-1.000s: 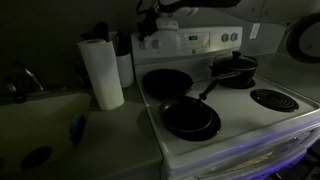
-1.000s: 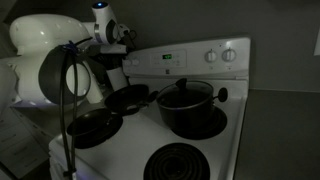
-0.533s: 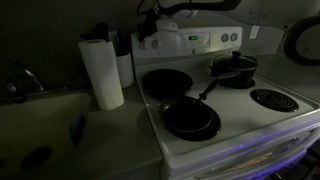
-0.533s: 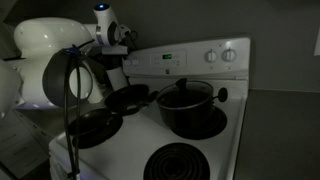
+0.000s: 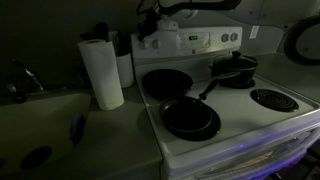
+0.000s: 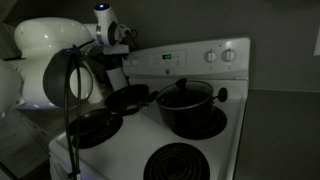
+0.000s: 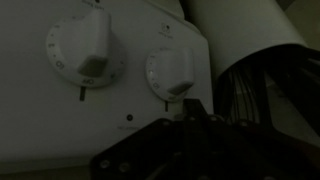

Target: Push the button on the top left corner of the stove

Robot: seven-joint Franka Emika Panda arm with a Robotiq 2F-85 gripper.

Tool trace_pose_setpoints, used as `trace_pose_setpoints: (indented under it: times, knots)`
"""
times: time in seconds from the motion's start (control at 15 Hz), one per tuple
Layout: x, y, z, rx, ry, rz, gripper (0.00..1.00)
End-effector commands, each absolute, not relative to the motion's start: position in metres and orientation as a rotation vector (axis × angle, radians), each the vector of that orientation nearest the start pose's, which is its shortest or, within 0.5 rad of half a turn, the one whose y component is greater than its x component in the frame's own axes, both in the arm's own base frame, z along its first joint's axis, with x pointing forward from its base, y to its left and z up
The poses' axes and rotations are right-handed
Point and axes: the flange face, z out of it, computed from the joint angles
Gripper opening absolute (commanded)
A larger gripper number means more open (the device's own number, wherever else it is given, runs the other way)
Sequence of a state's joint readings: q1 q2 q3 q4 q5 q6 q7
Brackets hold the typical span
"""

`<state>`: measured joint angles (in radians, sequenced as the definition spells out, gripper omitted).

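The white stove (image 5: 236,101) shows in both exterior views (image 6: 226,138), with a raised back panel (image 5: 200,44) and a small green display (image 6: 167,57). My gripper (image 5: 148,32) is at the panel's left end, also seen in an exterior view (image 6: 120,42). In the wrist view its dark fingers (image 7: 190,108) are together, tips right below a white knob (image 7: 172,75), with a second white knob (image 7: 82,50) beside it. It holds nothing. I cannot tell whether the tips touch the panel.
A dark pot (image 5: 233,68) and two frying pans (image 5: 190,118) (image 5: 165,83) sit on the burners. A paper towel roll (image 5: 101,72) and a white utensil holder (image 5: 125,68) stand beside the stove. A sink (image 5: 40,130) lies further along.
The arm shifted slightly near the panel's left end a second ago and has been still since. Nothing else moved.
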<state>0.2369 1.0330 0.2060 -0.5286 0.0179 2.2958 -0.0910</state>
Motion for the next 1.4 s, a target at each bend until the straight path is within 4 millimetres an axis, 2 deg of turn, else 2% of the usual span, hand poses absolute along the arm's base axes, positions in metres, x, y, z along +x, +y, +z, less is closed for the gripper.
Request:
trace_pose_setpoints:
  times: [0.0,0.27,0.47,0.73,1.07,1.33]
  knots:
    - [0.796,0.256,0.503,-2.556,-0.520,-1.133,0.00]
    - [0.796,0.254,0.510,-2.522,-0.513,-1.176,0.00]
    - [0.792,0.263,0.523,-2.476,-0.512,-1.239,0.00]
    - [0.780,0.277,0.537,-2.554,-0.507,-1.178,0.00]
    - [0.758,0.291,0.567,-2.695,-0.435,-1.109,0.00]
    - [0.746,0.290,0.574,-2.826,-0.326,-0.951,0.00]
